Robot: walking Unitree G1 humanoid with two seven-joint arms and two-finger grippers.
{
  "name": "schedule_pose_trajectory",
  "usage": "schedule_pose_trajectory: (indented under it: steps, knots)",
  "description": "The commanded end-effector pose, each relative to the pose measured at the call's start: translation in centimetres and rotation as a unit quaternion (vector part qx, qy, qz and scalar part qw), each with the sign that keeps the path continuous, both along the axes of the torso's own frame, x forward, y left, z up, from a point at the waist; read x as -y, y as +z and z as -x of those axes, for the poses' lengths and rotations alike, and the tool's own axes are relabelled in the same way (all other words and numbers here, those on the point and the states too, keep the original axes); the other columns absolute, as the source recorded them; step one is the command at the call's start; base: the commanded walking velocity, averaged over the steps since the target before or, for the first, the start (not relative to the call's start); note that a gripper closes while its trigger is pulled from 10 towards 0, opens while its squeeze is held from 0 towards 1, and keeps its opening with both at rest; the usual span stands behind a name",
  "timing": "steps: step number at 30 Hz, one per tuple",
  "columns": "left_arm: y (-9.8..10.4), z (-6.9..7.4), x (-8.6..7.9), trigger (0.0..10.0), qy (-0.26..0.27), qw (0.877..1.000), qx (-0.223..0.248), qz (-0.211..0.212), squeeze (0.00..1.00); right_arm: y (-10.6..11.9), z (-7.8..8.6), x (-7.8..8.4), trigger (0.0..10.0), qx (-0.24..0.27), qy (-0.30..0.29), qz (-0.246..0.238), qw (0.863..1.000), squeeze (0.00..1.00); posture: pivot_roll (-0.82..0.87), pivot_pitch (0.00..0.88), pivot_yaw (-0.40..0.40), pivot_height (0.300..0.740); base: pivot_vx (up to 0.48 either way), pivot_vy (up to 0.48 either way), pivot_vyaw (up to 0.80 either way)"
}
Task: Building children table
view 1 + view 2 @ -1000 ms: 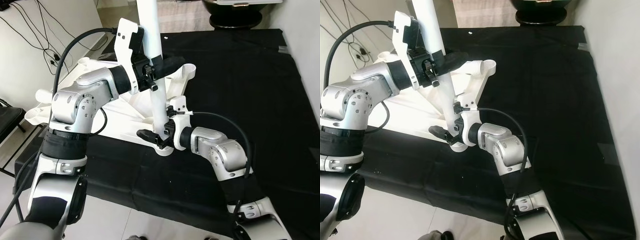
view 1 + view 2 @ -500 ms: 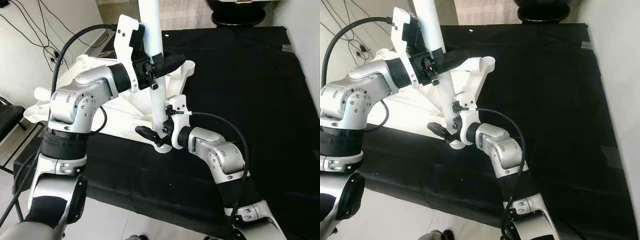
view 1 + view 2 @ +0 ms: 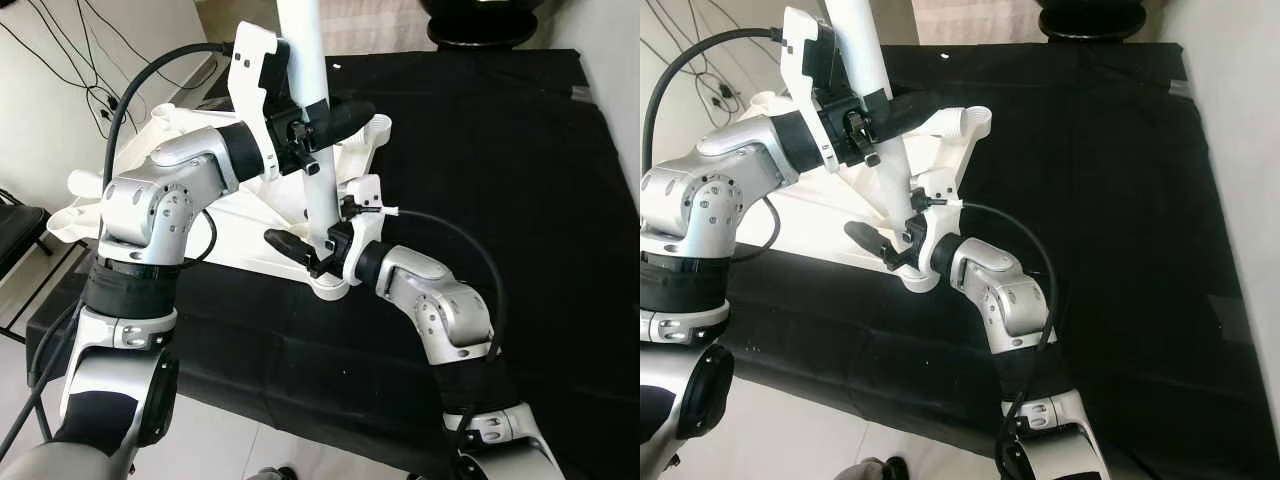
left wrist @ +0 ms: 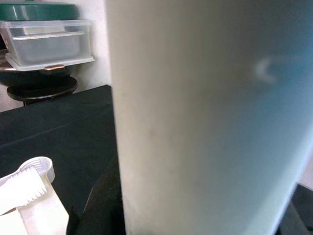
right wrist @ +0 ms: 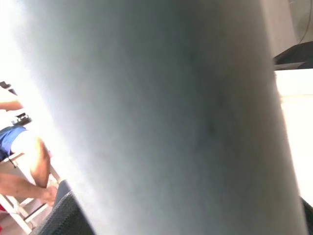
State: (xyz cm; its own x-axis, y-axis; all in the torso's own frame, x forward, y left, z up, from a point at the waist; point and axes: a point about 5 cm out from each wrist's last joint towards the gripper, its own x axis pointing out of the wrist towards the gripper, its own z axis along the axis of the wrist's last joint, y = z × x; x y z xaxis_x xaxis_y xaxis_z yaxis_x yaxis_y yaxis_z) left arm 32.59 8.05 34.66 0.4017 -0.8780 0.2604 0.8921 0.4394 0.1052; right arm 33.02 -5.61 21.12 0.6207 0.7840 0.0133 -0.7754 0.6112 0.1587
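I see the white leg (image 3: 312, 120) standing near upright, tilted slightly, its foot seated in a socket (image 3: 330, 288) at the near corner of the white tabletop (image 3: 200, 225). The tabletop lies upside down on the black cloth (image 3: 480, 150), partly overhanging the cloth's left edge.

My left gripper (image 3: 318, 122) is clamped on the leg at mid-height, one black finger (image 3: 345, 112) wrapping past the leg toward the right. My right gripper (image 3: 312, 252) is open around the leg low down, just above the socket, with a finger (image 3: 285, 243) projecting to the left of the leg. In each wrist view the leg (image 4: 205, 117) sits directly against the camera.

A second socket (image 3: 378, 127) with a ribbed collar shows at the tabletop's far corner. A clear lidded box (image 4: 46, 41) rests on a dark round stand (image 4: 41, 88) beyond the cloth. Cables (image 3: 75, 60) hang on the left wall.
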Motion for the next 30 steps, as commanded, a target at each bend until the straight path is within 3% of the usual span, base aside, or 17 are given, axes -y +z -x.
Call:
schedule_pose_trajectory:
  steps: [1,10,11,12,21,23,24,25,30]
  knots:
    - [0.9,2.3,4.0,0.0,-0.135,0.99,0.02,0.016,0.0,2.0,1.4,-3.7,10.0,0.042,0.095,-0.026,0.994,0.0,0.05,0.173,0.134,0.74,0.0,0.0,0.0]
    - [0.9,2.4,4.1,0.0,-0.137,0.99,0.02,0.018,0.0,2.3,1.1,-3.9,10.0,0.069,0.081,-0.012,0.994,0.0,0.05,0.173,0.134,0.74,0.0,0.0,0.0]
    - [0.9,2.4,4.1,0.0,-0.138,0.99,0.02,0.019,0.0,2.6,0.9,-4.0,1.6,0.078,0.075,-0.015,0.994,0.0,0.05,0.173,0.134,0.74,0.0,0.0,0.0]
    - [0.9,2.4,4.2,0.0,-0.138,0.99,0.02,0.02,0.0,3.0,0.7,-4.1,0.0,0.09,0.07,-0.018,0.993,0.0,0.05,0.173,0.133,0.74,0.0,0.0,0.0]
    - [1.0,2.6,4.4,0.0,-0.142,0.989,0.019,0.023,0.0,3.2,0.7,-4.2,0.0,0.105,0.069,-0.006,0.992,0.0,0.05,0.173,0.132,0.74,0.0,0.0,0.0]
    - [1.0,2.6,4.4,0.5,-0.143,0.989,0.021,0.022,0.0,3.2,0.7,-4.2,0.0,0.106,0.066,-0.004,0.992,0.0,0.05,0.172,0.134,0.74,0.0,0.0,0.0]
    - [1.0,2.6,4.4,3.3,-0.142,0.989,0.023,0.022,0.0,3.1,0.6,-4.2,0.0,0.106,0.063,-0.004,0.992,0.0,0.05,0.172,0.134,0.74,0.0,0.0,0.0]
    - [1.0,2.6,4.4,10.0,-0.139,0.99,0.025,0.022,0.0,3.1,0.5,-4.1,0.0,0.107,0.059,-0.002,0.992,0.0,0.05,0.172,0.134,0.74,0.0,0.0,0.0]
    - [1.2,2.4,4.3,10.0,-0.124,0.991,0.036,0.03,0.01,3.1,0.2,-4.0,0.0,0.11,0.048,0.002,0.993,0.0,0.05,0.169,0.134,0.74,0.0,0.0,0.0]
